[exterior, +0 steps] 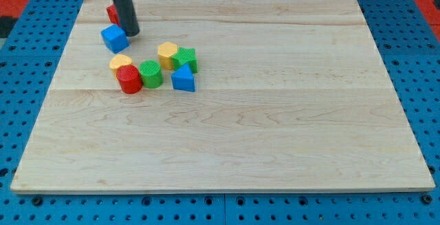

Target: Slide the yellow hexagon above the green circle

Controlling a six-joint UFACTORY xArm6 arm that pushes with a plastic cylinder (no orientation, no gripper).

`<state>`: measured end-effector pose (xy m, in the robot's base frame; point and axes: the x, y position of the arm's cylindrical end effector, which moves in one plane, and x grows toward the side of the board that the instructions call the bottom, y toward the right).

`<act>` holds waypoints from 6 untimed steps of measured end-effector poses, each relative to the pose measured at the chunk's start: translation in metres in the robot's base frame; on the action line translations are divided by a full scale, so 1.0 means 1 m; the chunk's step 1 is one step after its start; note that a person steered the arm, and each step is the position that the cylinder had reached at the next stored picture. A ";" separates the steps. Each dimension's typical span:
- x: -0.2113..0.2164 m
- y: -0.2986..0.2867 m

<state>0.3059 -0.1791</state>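
A wooden board (275, 149) is seen lying on a blue perforated base (20, 53). All blocks are grouped in the board's upper left part.

No gripper is fitted: the arm ends in a dark rod (122, 1), so nothing is held or clamped. The rod enters from the view's top, and my tip (131, 33) is set down on the board just to the upper right of the blue cube (115, 38), touching it or very nearly so; which of the two cannot be told. A red block (111, 14) is partly hidden behind the rod, at the rod's left; its shape cannot be made out.

The yellow hexagon (167, 54) is located to the lower right of the tip, apart from it. It is placed to the upper right of the green circle (150, 73) and touches the green star (185, 59) on its right. The green circle is set directly right of the red cylinder (128, 79), in contact with it. A second yellow block (120, 62), rounded in outline, is positioned just behind the red cylinder, toward the view's top. The blue triangle (183, 78) is placed below the green star, and to the right of the green circle with a small gap between them.
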 end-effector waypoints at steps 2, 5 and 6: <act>0.002 0.024; 0.043 0.088; 0.050 0.075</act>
